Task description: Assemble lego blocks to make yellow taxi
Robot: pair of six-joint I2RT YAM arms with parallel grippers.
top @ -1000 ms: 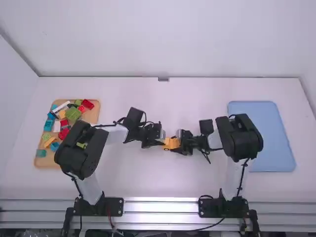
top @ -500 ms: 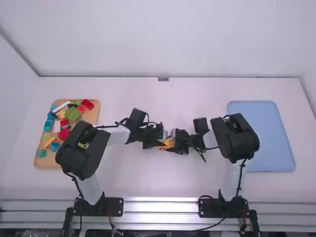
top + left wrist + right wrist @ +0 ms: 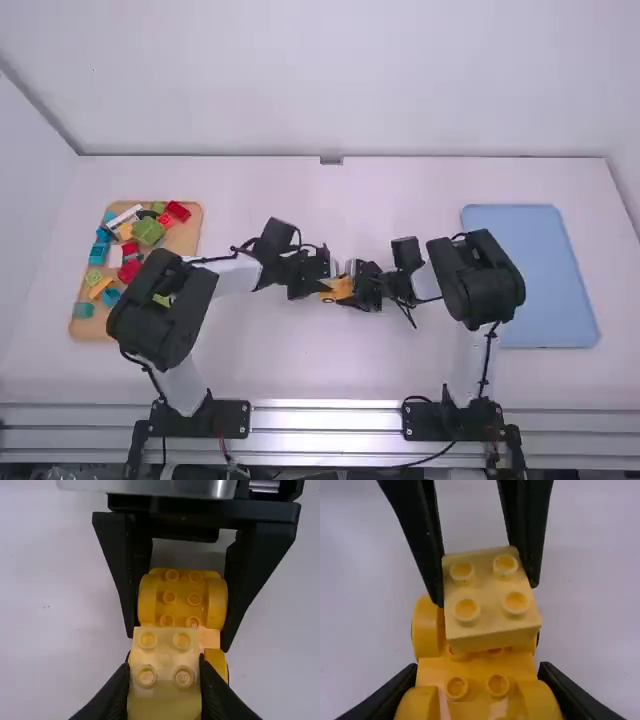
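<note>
My left gripper (image 3: 322,287) and my right gripper (image 3: 358,288) face each other over the middle of the table. Shut on a pale yellow 2x2 block (image 3: 165,652) is the left gripper (image 3: 165,675). The right gripper (image 3: 477,675) is shut on the sides of a yellow-orange car base (image 3: 182,597) with rounded fenders and studs. In the right wrist view the block (image 3: 490,597) overlaps the far end of the car base (image 3: 477,672), slightly turned against it. Whether their studs touch is hidden.
At the left, a wooden tray (image 3: 190,235) bears many coloured blocks, with the left arm partly over it. A blue mat (image 3: 550,280) lies at the right, beside the right arm's elbow.
The right gripper has shifted slightly left with the car base. My left gripper moved a little right, then slightly back, with the block still held.
</note>
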